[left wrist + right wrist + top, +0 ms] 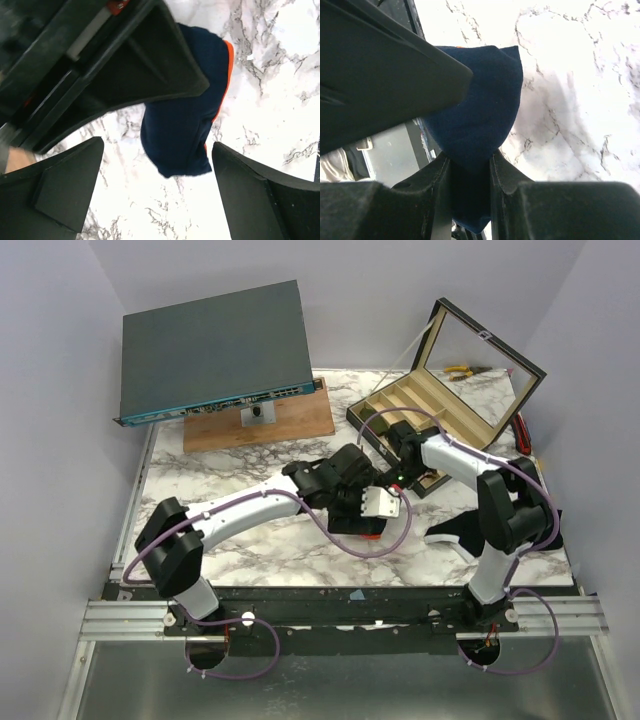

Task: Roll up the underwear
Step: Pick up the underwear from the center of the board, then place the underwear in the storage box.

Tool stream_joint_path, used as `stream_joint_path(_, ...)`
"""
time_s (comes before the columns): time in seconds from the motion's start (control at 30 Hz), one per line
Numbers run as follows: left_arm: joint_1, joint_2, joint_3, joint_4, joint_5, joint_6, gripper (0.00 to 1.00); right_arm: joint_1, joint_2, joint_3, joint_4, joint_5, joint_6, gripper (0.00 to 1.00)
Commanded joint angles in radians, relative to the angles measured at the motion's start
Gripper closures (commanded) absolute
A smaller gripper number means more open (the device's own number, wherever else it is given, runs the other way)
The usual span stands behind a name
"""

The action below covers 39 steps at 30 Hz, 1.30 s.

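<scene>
Underwear (480, 100) sits pinched in right pincer (470, 165), left pincer (155, 150) gaping wide over it, near open compartmented box (430, 405).

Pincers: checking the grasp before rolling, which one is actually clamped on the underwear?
The right pincer: it is shut on the navy underwear. The left pincer stands wide open, gripping nothing.

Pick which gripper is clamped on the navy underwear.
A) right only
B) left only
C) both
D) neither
A: the right gripper is shut on the underwear, while the left gripper stands open, its fingers clear of the fabric.
</scene>
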<state>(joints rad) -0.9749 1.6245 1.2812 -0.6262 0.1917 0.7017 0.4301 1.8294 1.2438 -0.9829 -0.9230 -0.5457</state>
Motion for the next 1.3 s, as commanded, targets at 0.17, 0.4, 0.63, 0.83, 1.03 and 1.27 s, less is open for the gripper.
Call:
stream_joint_path(0.17,0.043,-0.166,-0.047,0.020,0.005,-0.041,0.01,-0.178,-0.111,0.021,0.093,0.194,0.104,1.00)
stream_joint_path(0.4,0.076,-0.245,-0.098,0.031,-0.007,-0.069,0.01,-0.292,-0.236,0.066,0.222,0.519,0.132,1.00)
stream_joint_path(0.63,0.103,-0.257,-0.117,0.051,-0.014,-0.088,0.01,-0.306,-0.297,0.042,0.415,0.831,0.112,1.00)
stream_joint_path(0.83,0.116,-0.243,-0.116,0.060,-0.013,-0.097,0.01,-0.308,-0.282,-0.029,0.600,1.012,0.116,1.00)
stream_joint_path(1.03,0.126,-0.228,-0.105,0.055,-0.022,-0.098,0.01,-0.307,-0.249,-0.081,0.712,1.071,0.068,1.00)
stream_joint_path(1.27,0.137,-0.201,-0.087,0.048,-0.023,-0.110,0.01,-0.306,-0.240,-0.118,0.783,1.065,0.054,1.00)
